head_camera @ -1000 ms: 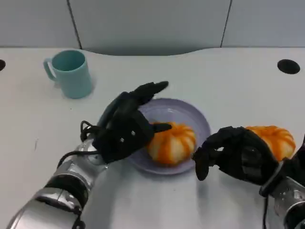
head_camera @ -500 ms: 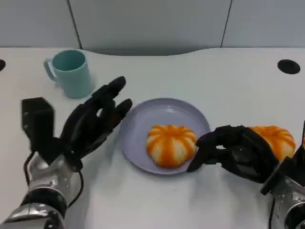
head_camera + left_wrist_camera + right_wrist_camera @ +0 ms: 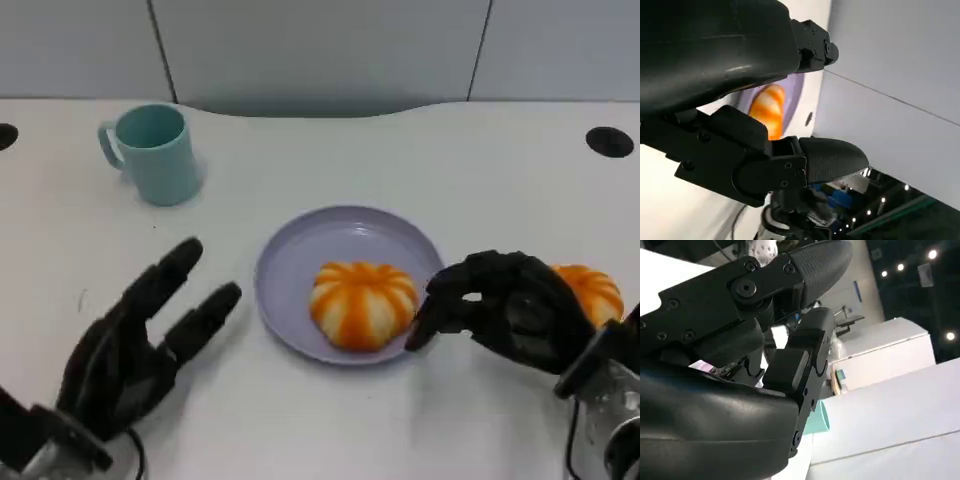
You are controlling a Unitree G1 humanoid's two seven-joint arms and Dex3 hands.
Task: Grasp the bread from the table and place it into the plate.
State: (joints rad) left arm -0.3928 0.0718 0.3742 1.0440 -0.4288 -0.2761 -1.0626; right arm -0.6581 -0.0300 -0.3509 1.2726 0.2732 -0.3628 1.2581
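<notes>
I see that my left hand [image 3: 140, 345] has pulled back from the round lilac plate [image 3: 300, 255] and now lies beside it with fingers spread, holding nothing. The orange-and-cream striped bread bun [image 3: 363, 303] sits in the plate, just beside my right hand [image 3: 505, 308], whose fingers are half spread in front of a second striped bun [image 3: 590, 290]. My left wrist view shows the bun [image 3: 768, 107] between the black fingers; my right wrist view shows the smooth teal mug [image 3: 819, 422].
</notes>
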